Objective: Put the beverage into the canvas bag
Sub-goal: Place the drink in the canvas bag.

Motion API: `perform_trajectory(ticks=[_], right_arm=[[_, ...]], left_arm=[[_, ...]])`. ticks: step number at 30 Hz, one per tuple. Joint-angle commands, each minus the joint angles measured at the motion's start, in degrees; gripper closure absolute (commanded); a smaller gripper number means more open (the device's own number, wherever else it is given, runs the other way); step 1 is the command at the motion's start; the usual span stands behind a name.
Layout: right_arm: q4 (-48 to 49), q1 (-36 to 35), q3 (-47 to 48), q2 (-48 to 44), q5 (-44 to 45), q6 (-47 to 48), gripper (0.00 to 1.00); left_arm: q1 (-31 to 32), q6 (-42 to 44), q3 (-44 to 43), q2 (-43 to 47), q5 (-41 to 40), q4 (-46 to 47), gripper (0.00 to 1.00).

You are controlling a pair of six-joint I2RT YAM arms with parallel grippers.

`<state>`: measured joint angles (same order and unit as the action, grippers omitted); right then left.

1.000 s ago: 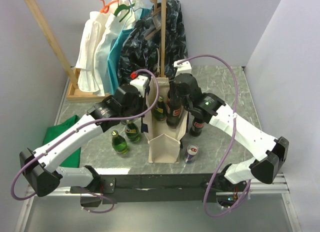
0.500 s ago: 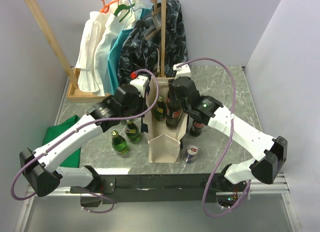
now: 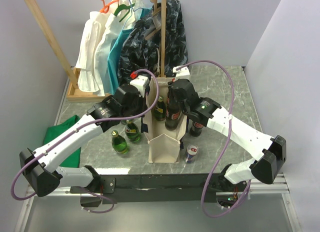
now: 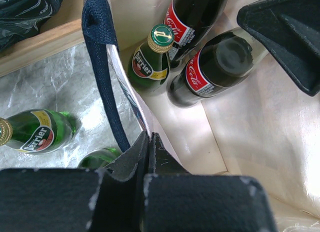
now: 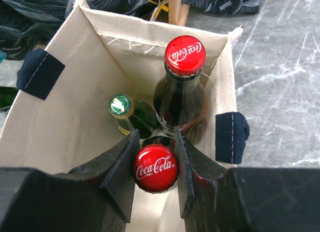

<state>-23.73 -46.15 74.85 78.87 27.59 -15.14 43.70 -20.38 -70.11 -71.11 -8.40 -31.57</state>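
The cream canvas bag [image 3: 164, 142] with navy handles stands open at the table's middle. My left gripper [image 3: 145, 96] is shut on the bag's left rim; in the left wrist view the closed fingertips [image 4: 148, 138] pinch the canvas beside the navy handle [image 4: 104, 67]. My right gripper [image 3: 173, 102] is over the bag's mouth, shut on a Coca-Cola bottle [image 5: 155, 168] by its neck, the bottle inside the bag [image 5: 60, 117]. A second Coca-Cola bottle [image 5: 184, 59] and a green Perrier bottle [image 5: 120, 105] stand in the bag too.
Three green Perrier bottles [image 3: 119, 142] [image 3: 132, 131] stand left of the bag. A cola bottle [image 3: 196, 127] and a can [image 3: 191, 152] stand to its right. A wooden clothes rack [image 3: 75, 89] with hanging fabrics is behind. A green cloth [image 3: 62, 134] lies at the left.
My right gripper, with the Coca-Cola bottle in it, has shifted a little lower into the bag. The left arm has not moved.
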Motion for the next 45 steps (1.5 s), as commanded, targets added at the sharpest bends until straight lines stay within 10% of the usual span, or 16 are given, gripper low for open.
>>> perform_trajectory(ticks=[1,29,36,45], right_arm=[[8.87,-0.26,1.71,-3.2,2.82,-0.77,1.0],[4.83,-0.26,-2.6,-4.61,4.4,-1.04,1.0],[3.86,-0.34,-2.95,-4.34,3.08,-1.48,0.99],[3.34,-0.34,-1.99,-3.99,2.99,-1.3,0.63]], left_arm=[[0.07,0.61,-1.79,0.01,-0.56,0.72,0.99],[0.15,1.84,-3.72,2.91,-6.54,1.25,0.99],[0.07,1.31,-3.55,1.15,-4.78,0.46,0.47],[0.07,1.13,-2.58,1.15,-3.9,1.69,0.48]])
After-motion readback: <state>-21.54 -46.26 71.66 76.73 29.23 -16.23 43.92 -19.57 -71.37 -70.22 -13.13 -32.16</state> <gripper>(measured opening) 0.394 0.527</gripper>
